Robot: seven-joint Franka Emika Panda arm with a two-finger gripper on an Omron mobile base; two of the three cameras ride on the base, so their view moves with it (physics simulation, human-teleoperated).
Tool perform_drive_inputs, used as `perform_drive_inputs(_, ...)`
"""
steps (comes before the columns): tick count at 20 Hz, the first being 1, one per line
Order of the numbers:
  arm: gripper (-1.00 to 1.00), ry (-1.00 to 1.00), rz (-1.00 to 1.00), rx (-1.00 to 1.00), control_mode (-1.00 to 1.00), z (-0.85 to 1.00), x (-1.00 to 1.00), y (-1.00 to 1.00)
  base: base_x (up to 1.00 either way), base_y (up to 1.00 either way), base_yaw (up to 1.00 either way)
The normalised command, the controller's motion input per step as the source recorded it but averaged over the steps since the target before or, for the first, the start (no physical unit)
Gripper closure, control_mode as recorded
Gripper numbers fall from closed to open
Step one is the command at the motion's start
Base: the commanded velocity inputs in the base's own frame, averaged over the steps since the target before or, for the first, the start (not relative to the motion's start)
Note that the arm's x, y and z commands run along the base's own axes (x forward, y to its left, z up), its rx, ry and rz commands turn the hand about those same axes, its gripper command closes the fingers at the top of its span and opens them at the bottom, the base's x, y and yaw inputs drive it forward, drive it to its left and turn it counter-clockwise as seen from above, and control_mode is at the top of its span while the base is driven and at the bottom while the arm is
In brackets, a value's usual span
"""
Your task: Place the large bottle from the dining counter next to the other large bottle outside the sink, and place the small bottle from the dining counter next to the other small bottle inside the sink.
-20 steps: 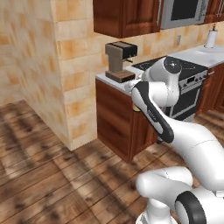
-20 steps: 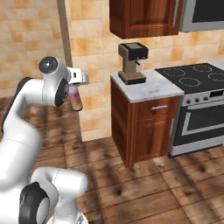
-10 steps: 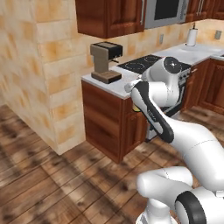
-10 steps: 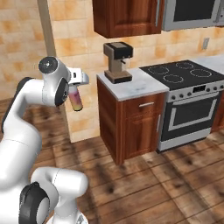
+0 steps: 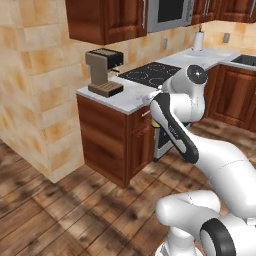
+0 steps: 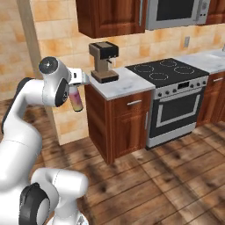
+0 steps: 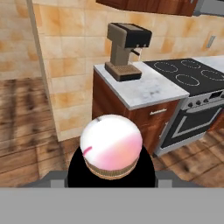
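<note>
My gripper (image 6: 74,89) is shut on the large bottle (image 6: 77,100), a clear cylinder fading from pink to yellow-orange that hangs below the hand, in the air left of the cabinet. The hand view looks along the bottle, whose round pink-white end (image 7: 112,145) covers the lower middle, with its black shoulder around it. In the left base view my white arm hides nearly all of it. The dining counter, the small bottle and the other bottles are out of view. A dark recess (image 5: 247,59) at the far right of the worktop may be the sink.
A marble worktop (image 6: 125,84) on wooden cabinets carries a brown coffee machine (image 6: 102,61). A black stove (image 6: 169,70) with an oven stands to its right, a microwave (image 6: 173,12) above. A tiled pillar (image 5: 35,85) rises at the left. Open wooden floor (image 6: 145,180) lies in front.
The whole scene has slid in both base views, so the base has moved and the cabinet and stove stand further left in view. The bottle stays in the gripper as before.
</note>
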Motion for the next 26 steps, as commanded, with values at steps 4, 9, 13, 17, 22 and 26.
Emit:
perform_drive_inputs(4,1.0,0.0,0.0,0.0,1.0,0.0,0.0,0.0,0.0,0.0,-0.23)
perform_drive_inputs(9,1.0,0.0,0.0,0.0,1.0,0.0,0.0,0.0,0.0,0.0,-0.23)
perform_drive_inputs(13,1.0,0.0,0.0,0.0,1.0,0.0,0.0,0.0,0.0,0.0,-0.23)
perform_drive_inputs(17,1.0,0.0,0.0,0.0,1.0,0.0,0.0,0.0,0.0,0.0,-0.23)
perform_drive_inputs(22,1.0,0.0,0.0,0.0,1.0,0.0,0.0,0.0,0.0,0.0,-0.23)
perform_drive_inputs(26,1.0,0.0,0.0,0.0,1.0,0.0,0.0,0.0,0.0,0.0,-0.23)
